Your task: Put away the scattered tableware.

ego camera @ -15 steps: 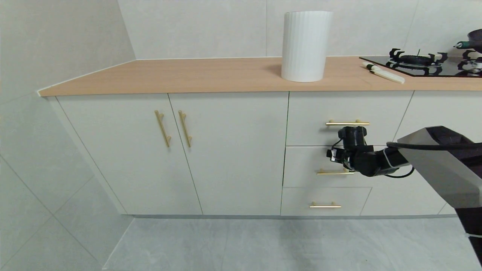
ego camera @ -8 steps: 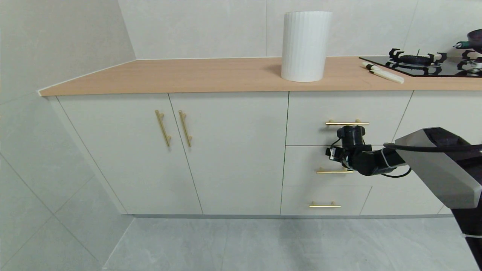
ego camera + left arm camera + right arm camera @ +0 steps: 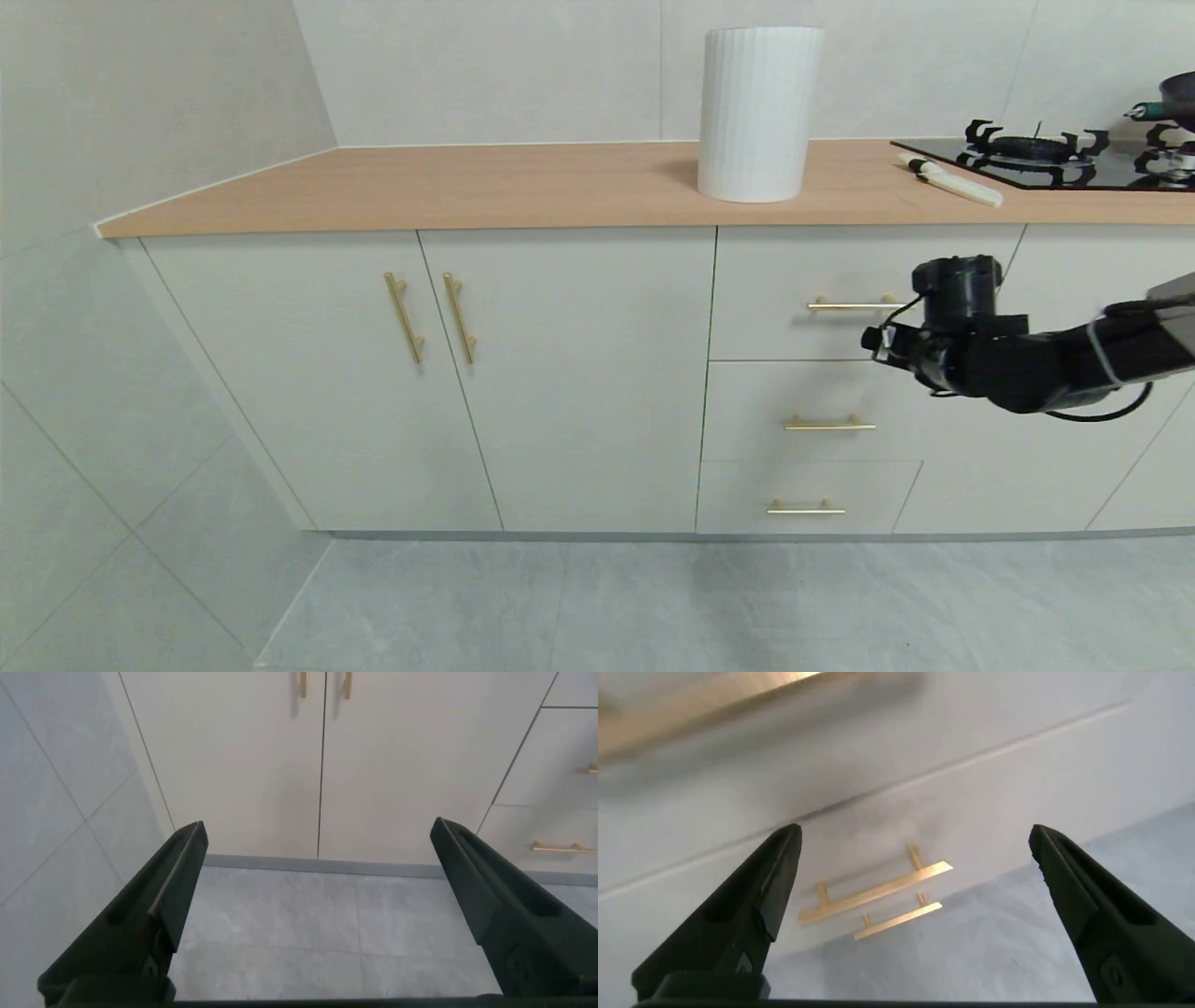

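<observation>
In the head view, a pale utensil (image 3: 950,181) is seen lying flat on the wooden worktop (image 3: 467,187), just beside the edge of the black hob (image 3: 1036,154). A tall white ribbed container (image 3: 756,112) stands upright on the same worktop, to the left of the utensil and apart from it. Under the worktop the three drawers are shut. The right gripper (image 3: 876,338) is held in front of the top drawer, near the right end of its top handle (image 3: 854,304). Whether the handle is touched cannot be told from here.

In the left wrist view, the left gripper (image 3: 318,831) is shown with its fingers spread wide, and nothing is held between them. Beyond it, the grey floor (image 3: 308,943) and the shut cabinet doors (image 3: 327,756) are seen.

In the right wrist view, the fingers of the right gripper (image 3: 913,840) are also set wide apart and nothing is grasped. Between them the middle handle (image 3: 876,894) and the bottom handle (image 3: 898,920) are visible on the drawer fronts. A blurred gold bar (image 3: 738,700) is seen very near the camera.
</observation>
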Motion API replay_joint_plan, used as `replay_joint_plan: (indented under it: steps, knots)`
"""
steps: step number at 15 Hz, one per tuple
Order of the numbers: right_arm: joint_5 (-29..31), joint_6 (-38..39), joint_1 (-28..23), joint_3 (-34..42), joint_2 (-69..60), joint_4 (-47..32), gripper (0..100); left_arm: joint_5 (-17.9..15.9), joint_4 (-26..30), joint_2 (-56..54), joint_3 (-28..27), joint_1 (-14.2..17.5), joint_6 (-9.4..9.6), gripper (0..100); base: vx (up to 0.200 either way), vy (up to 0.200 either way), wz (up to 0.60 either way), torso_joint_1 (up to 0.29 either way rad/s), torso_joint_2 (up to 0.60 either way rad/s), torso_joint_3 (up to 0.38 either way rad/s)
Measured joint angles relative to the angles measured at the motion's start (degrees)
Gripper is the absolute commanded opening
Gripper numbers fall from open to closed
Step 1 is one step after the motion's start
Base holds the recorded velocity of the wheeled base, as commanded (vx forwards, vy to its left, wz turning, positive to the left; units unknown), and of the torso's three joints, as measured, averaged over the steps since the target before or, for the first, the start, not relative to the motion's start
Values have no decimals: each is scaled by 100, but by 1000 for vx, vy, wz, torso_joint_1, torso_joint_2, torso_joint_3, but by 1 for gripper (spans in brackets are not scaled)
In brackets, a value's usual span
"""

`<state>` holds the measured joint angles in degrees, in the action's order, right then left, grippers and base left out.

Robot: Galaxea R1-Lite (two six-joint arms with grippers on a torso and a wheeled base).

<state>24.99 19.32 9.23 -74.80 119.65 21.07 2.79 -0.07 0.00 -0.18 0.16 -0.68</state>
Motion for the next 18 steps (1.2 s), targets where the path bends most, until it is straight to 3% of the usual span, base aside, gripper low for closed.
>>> replay_joint_plan:
  steps: [4, 9, 15, 18]
  knots:
    - [38, -523, 9, 1751, -2393, -13, 100, -1, 0, 0, 0, 0, 2, 100, 0, 0, 0, 0, 0, 0]
    - [205, -1879, -162, 3565, -5637, -172, 100, 0, 0, 0, 0, 0, 0, 100, 0, 0, 0, 0, 0, 0]
    - [590, -2616, -485, 4347, -8978, -2085, 100, -1, 0, 0, 0, 0, 0, 100, 0, 0, 0, 0, 0, 0]
    - [566, -2759, -628, 4787, -10353, -2551, 100, -1, 0, 0, 0, 0, 0, 100, 0, 0, 0, 0, 0, 0]
